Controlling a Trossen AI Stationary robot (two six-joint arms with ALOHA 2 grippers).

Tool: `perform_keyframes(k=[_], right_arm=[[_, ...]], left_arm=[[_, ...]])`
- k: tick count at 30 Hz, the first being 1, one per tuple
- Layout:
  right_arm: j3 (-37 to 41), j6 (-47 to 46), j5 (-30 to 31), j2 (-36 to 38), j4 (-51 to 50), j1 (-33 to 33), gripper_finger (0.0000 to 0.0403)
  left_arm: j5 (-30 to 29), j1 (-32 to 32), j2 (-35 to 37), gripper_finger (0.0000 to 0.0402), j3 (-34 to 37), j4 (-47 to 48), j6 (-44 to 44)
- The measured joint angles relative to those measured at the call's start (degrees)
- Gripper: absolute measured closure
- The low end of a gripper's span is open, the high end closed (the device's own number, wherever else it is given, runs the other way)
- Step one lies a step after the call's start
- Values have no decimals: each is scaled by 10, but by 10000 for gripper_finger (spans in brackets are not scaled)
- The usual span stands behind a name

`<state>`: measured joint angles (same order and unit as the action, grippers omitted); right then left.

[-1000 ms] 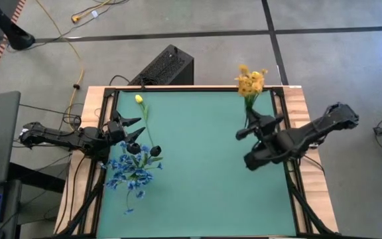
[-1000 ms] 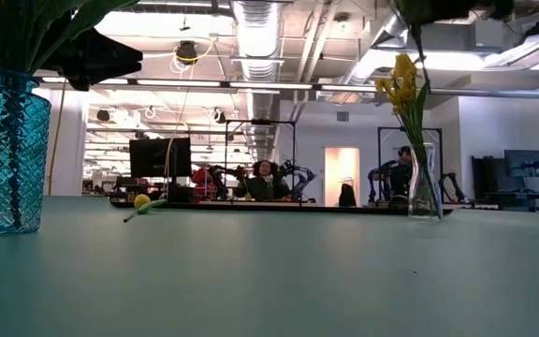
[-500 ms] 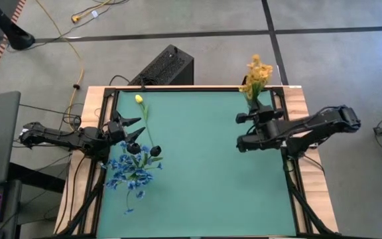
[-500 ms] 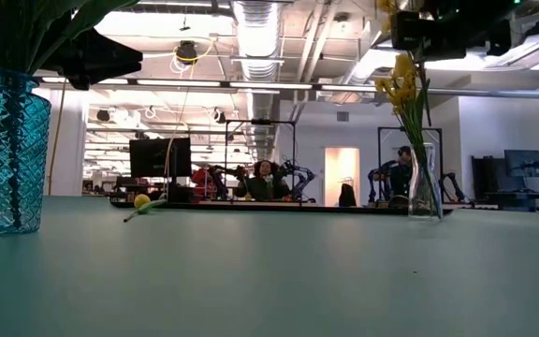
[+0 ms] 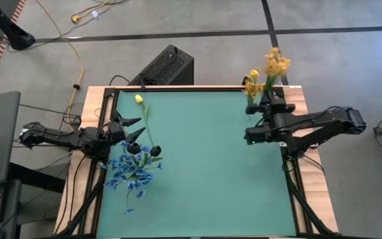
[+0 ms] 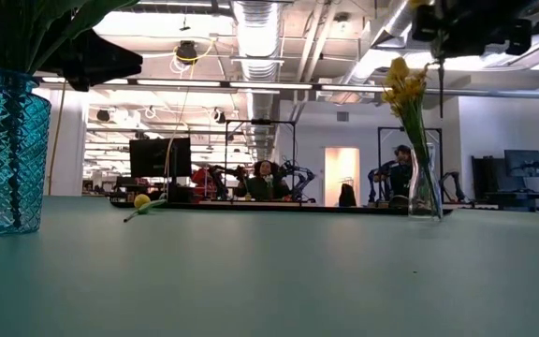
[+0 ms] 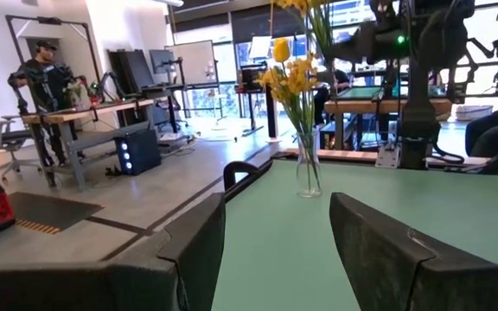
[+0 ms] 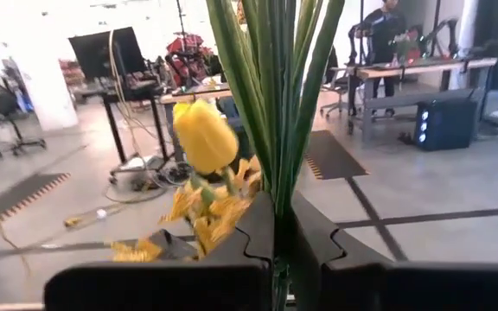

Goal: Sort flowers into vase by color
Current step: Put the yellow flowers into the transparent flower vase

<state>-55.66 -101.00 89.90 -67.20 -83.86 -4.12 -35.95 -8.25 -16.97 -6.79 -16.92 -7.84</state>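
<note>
My right gripper [image 5: 269, 101] [image 8: 275, 226] is shut on a yellow-orange flower [image 5: 276, 63] above the table's far right corner. It hovers high beside the clear glass vase [image 6: 426, 192] [image 7: 308, 173], which stands on its base and holds yellow flowers [image 5: 252, 82] [image 6: 400, 82]. My left gripper [image 5: 135, 128] [image 7: 275, 250] waits open at the left edge, above the table, next to the blue glass vase [image 6: 6, 154] of blue flowers [image 5: 132, 169]. A yellow-bud flower [image 5: 138, 99] [image 6: 142, 201] lies flat on the mat near the far left corner. My right gripper pinches the flower's bundle of green stems and leaves [image 8: 275, 164] between its two fingers [image 8: 314, 233]. The fingers lie level and across the upright stems. The flower is lifted clear, blossoms above the fingers and a thin stem end [image 6: 441, 84] hanging below.
The green mat [image 5: 204, 172] is bounded by a black frame [image 5: 302, 106]. A black box [image 5: 164, 66] sits on the floor past the far edge. Desks, other robot rigs and people show in the room beyond.
My right gripper has carried the yellow-orange flower toward the far right corner, its wrist turning as it went. The blossoms now stand to the right of the clear vase's bouquet instead of overlapping it. My left arm has kept still.
</note>
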Motion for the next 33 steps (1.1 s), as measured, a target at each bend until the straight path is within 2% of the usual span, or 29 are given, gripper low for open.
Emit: perform_keyframes(k=[6,10,20,33], right_arm=[[0,-8,0,43,-13,-3,365],[11,-19,0,61,-1,24,365],[109,-59,-1,60,134,107,365],[111,-22,1,61,173,99,364]], left_arm=[[0,0,0,203,0,4,-2],[0,0,0,203,0,4,-2],[2,0,0,203,0,4,7],[0,0,0,203,0,4,2]])
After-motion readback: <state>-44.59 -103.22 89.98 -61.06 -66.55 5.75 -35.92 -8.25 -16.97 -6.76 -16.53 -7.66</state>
